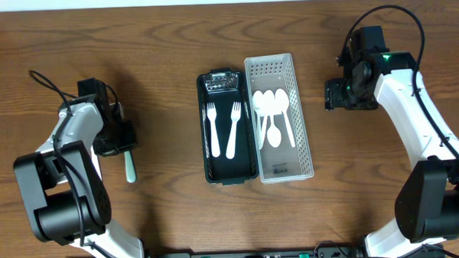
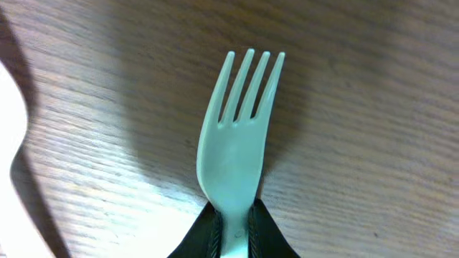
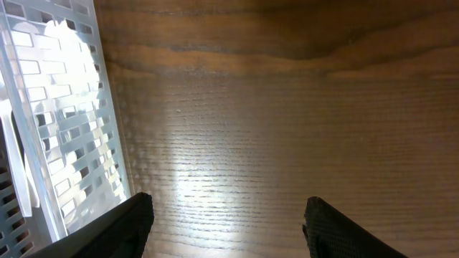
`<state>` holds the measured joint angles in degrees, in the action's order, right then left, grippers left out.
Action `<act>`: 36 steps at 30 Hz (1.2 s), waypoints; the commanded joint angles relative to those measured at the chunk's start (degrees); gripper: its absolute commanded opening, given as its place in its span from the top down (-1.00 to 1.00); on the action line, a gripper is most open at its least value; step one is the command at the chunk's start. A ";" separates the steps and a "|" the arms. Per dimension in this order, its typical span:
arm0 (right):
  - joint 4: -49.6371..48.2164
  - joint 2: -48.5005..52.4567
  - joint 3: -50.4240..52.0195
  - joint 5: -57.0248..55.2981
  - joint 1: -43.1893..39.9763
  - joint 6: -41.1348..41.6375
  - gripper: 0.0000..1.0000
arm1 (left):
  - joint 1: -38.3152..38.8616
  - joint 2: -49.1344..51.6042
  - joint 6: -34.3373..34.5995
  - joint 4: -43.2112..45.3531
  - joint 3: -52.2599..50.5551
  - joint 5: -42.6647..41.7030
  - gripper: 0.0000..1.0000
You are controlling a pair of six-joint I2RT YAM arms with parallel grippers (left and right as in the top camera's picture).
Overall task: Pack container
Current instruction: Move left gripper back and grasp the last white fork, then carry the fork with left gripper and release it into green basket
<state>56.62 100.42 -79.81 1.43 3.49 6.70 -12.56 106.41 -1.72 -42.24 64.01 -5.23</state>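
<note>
Now two white forks (image 1: 212, 133), four white spoons (image 1: 273, 104) in the basket, one green fork (image 2: 233, 154) gripped by the left pincer (image 2: 234, 233), tines toward 12 o'clock, handle toward 6; right pincer (image 3: 226, 229) wide.

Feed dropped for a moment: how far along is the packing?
Done: two white forks lie in the black tray, four white spoons in the white basket. In hand: the left gripper is shut on a pale green fork, off to the tray's left. Left: getting that fork into the tray, probably. The right gripper is open and empty.
</note>
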 commanded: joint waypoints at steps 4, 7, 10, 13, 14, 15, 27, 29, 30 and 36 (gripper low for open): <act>-0.07 -0.76 -0.85 -0.57 -0.11 -0.61 -0.42 | 2.73 -4.61 0.31 -0.94 2.29 -0.35 0.88; -0.07 -0.76 -0.85 -0.57 -0.11 -0.61 -0.42 | 4.83 -7.93 0.37 -1.44 2.40 -0.37 0.88; -0.09 -0.76 -0.85 -0.57 -0.11 -0.59 -0.42 | 7.82 -11.63 2.05 -2.86 3.48 -0.37 0.88; -0.35 -0.76 -0.85 -0.57 -0.11 -0.61 -0.41 | 12.44 -15.32 3.54 -6.03 6.95 -0.37 0.89; -0.46 -0.76 -0.85 -0.57 -0.11 -0.59 -0.42 | 14.25 -16.35 3.56 -6.75 8.31 -0.35 0.88; -0.52 -0.76 -0.85 -0.57 -0.11 -0.59 -0.42 | 16.09 -17.25 4.02 -7.28 9.77 -0.35 0.89; -0.48 -0.76 -0.85 -0.57 -0.11 -0.59 -0.42 | 32.63 -16.83 14.64 -1.81 18.91 0.11 0.89; -0.48 -0.76 -0.85 -0.57 -0.11 -0.59 -0.42 | 33.27 -14.80 16.92 -1.36 18.64 0.04 0.88; -0.48 -0.76 -0.85 -0.57 -0.11 -0.59 -0.42 | 33.62 -13.62 17.29 -1.36 18.62 0.04 0.88; -0.46 -0.76 -0.85 -0.57 -0.11 -0.59 -0.42 | 36.81 -4.59 17.31 -0.85 18.62 -1.88 0.88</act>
<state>56.12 100.42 -79.81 1.45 3.49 6.70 22.46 97.95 14.13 -43.18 82.32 -6.02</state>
